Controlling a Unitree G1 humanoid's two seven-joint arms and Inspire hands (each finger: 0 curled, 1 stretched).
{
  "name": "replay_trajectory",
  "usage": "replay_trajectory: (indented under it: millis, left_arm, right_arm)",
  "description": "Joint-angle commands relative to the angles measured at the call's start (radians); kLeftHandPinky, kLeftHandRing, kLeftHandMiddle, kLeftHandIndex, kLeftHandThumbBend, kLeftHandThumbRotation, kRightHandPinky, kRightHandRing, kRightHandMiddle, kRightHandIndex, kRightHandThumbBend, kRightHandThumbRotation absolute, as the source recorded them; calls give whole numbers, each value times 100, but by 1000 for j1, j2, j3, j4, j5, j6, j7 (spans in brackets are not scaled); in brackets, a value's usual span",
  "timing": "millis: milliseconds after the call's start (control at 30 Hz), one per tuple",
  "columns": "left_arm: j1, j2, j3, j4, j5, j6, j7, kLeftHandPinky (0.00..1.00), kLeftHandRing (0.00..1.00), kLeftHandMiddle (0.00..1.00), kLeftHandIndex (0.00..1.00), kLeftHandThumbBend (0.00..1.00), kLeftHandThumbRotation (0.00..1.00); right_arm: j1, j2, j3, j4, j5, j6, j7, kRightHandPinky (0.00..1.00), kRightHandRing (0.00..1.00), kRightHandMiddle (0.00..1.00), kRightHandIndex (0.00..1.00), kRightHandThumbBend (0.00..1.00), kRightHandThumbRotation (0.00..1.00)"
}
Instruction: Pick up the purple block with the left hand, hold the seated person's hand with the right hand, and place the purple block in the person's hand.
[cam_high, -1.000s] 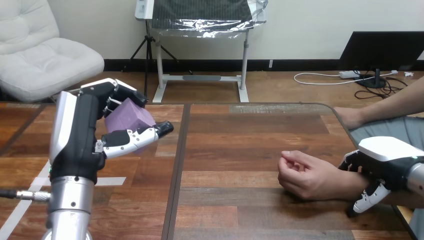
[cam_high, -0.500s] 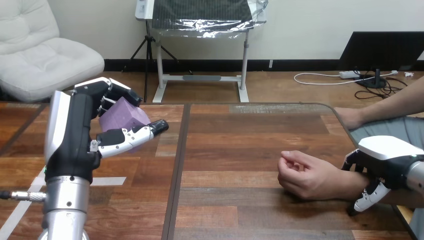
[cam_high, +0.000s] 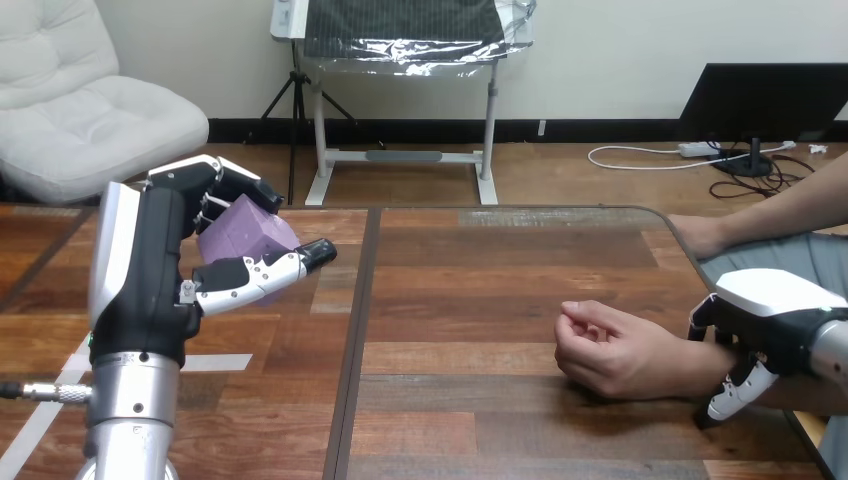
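Observation:
My left hand (cam_high: 145, 270) is raised above the table's left part, with fingers and thumb curled round the purple block (cam_high: 245, 232). The block is held clear of the wooden table (cam_high: 480, 290). The person's hand (cam_high: 615, 350) rests on the table at the right as a loose fist, knuckles toward the middle. At the right edge, my right hand (cam_high: 775, 310) sits over the person's wrist, fingers curled over the far side and thumb below it. The block is well to the left of the person's hand.
A dark seam (cam_high: 355, 330) runs front to back between the two table boards. White tape strips (cam_high: 60, 385) lie on the table under my left arm. The person's other arm (cam_high: 770, 215) rests past the table's far right corner.
My left hand with the purple block has shifted slightly to the left. The right hand and the person's hand have stayed where they were.

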Motion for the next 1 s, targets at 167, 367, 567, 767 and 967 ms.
replay_trajectory:
  millis: [167, 367, 567, 767, 967]
  left_arm:
    - [-55, -5, 13, -52, -7, -5, -1, 32, 36, 39, 40, 74, 0]
    - [-57, -6, 13, -52, -9, 2, -5, 32, 35, 39, 40, 74, 0]
    - [-60, -7, 13, -51, -16, 8, -12, 31, 35, 39, 40, 74, 0]
    - [-64, -5, 12, -44, -21, 12, -19, 32, 36, 39, 40, 73, 0]
    - [-76, -5, 11, -15, -43, -8, -25, 33, 36, 40, 40, 73, 0]
  right_arm:
    - [7, 10, 16, 83, 11, 13, 10, 21, 29, 40, 52, 82, 20]
    - [4, 13, 12, 88, 23, 13, 16, 21, 30, 40, 51, 83, 19]
    - [4, 16, 3, 92, 39, 9, 17, 23, 31, 41, 50, 83, 17]
    - [3, 13, -3, 92, 64, -2, 29, 26, 33, 42, 50, 83, 15]
    - [3, 11, -16, 88, 95, -14, 38, 25, 33, 41, 49, 83, 14]
